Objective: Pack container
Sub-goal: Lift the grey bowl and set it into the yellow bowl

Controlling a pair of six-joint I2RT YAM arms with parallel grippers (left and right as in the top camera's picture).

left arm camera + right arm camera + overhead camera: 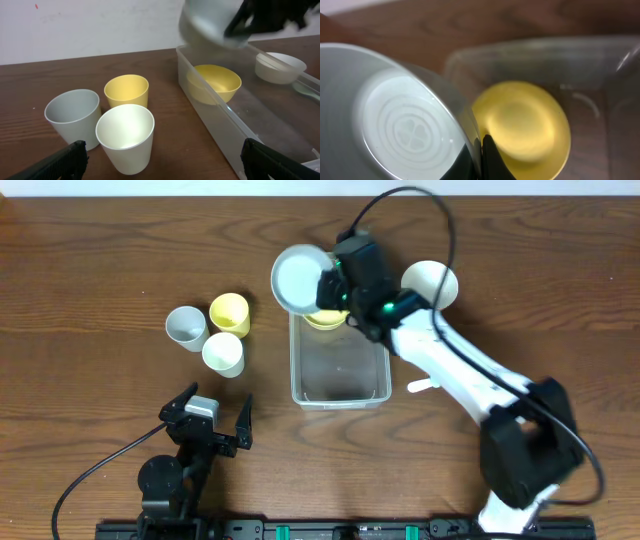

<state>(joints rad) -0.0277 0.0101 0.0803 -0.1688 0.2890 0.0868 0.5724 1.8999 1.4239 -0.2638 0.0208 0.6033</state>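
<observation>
Our right gripper (330,288) clamped on rim of grey bowl (298,278), held above far end of container (340,375) at mid-table. Yellow bowl (323,320) inside. We judge step: loading grey bowl. Next: lower, nest onto yellow, release. Our left gripper (215,418) raised at near edge, jaws wide apart. Three cups (223,354) and white bowl (430,282) wait on dark wood table (100,260); pale wall (100,25) behind.
</observation>
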